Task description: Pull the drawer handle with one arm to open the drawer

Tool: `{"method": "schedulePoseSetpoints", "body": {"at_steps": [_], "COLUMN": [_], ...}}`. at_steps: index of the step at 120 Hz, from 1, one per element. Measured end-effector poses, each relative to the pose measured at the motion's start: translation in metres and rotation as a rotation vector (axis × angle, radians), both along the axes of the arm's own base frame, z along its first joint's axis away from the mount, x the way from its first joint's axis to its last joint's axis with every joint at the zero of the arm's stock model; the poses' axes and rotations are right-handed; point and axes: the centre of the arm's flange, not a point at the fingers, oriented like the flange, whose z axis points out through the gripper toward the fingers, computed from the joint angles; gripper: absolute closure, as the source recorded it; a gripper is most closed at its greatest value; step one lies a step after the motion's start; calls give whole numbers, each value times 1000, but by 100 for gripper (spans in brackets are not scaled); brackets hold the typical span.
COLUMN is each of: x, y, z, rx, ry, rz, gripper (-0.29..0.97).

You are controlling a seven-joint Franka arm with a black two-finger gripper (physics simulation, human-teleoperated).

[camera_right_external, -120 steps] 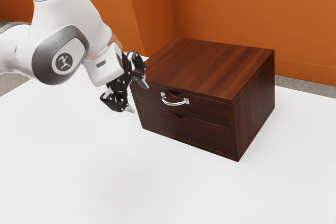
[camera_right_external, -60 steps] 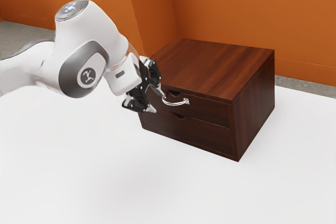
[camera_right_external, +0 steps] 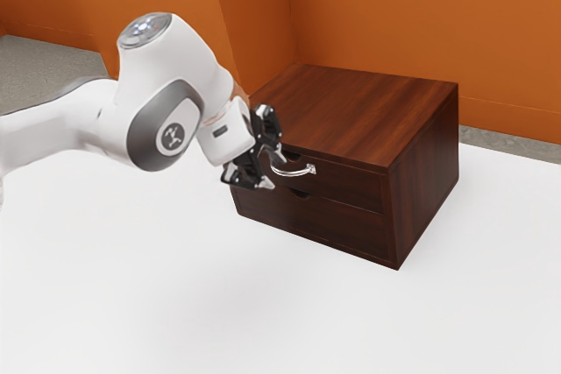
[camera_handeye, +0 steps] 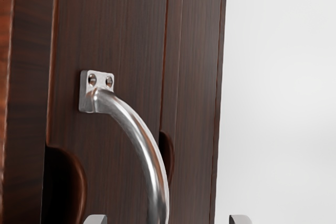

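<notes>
Gripper (camera_right_external: 269,162) has advanced, now wide open astride the drawer handle (camera_handeye: 137,124).

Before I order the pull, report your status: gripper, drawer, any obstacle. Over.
Gripper open, straddling the handle, not clamped. Top drawer shut. No obstacle before it.

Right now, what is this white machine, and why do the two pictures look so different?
It is a simulated robot arm with a black two-finger claw. The side camera shows it reaching to a dark wooden cabinet standing on a white table. The other picture comes from a camera on the arm's hand, looking closely at the metal handle of the upper drawer. The claw is open with the handle between its fingers, gripping nothing yet. The drawer looks shut.
</notes>
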Motion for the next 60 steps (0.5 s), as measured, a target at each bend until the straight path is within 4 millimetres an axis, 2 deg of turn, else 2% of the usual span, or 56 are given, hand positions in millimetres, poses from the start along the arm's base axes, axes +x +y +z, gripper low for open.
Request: {"method": "schedulePoseSetpoints", "body": {"at_steps": [60], "x": [4], "y": [-10], "z": [-8], "rx": [-25], "ry": [2], "rz": [-11], "gripper": [51]}}
